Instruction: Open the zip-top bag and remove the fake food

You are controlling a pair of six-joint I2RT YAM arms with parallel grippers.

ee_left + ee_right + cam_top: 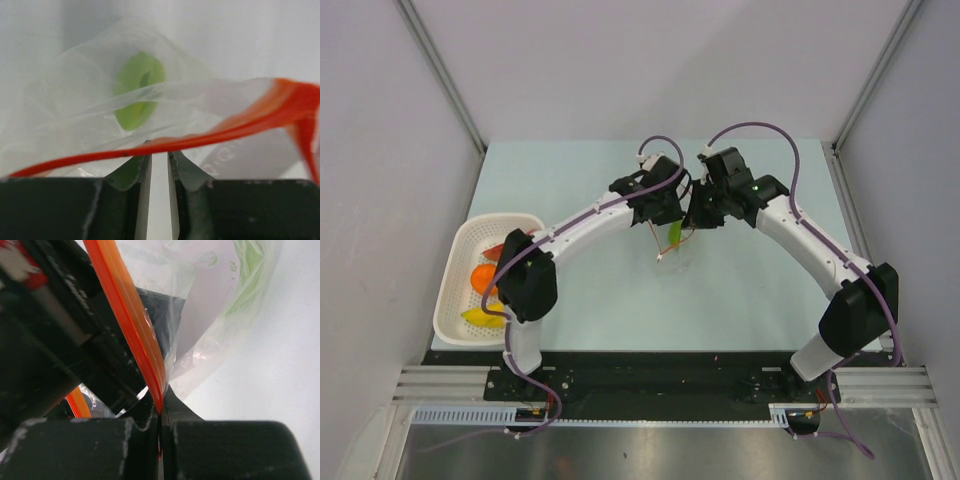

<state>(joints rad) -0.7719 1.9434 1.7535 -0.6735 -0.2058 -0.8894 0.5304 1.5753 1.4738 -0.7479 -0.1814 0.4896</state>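
Observation:
The zip-top bag (pixel 675 238) hangs above the middle of the table between my two grippers. A flat green piece of fake food (pixel 674 233) is inside it and also shows in the left wrist view (pixel 137 90) and the right wrist view (pixel 247 275). My right gripper (pixel 161 407) is shut on the red zip strip (pixel 125 315). My left gripper (pixel 159 150) has its jaws a narrow gap apart, and the red strip (pixel 240 125) lies across the tips without being pinched. In the top view the left gripper (pixel 663 220) and right gripper (pixel 693 222) flank the bag.
A white perforated basket (pixel 455 260) stands at the table's left edge, holding an orange-red piece (pixel 482 278), a yellow piece (pixel 483 317) and a red piece (pixel 495 250). Grey walls enclose the table on three sides.

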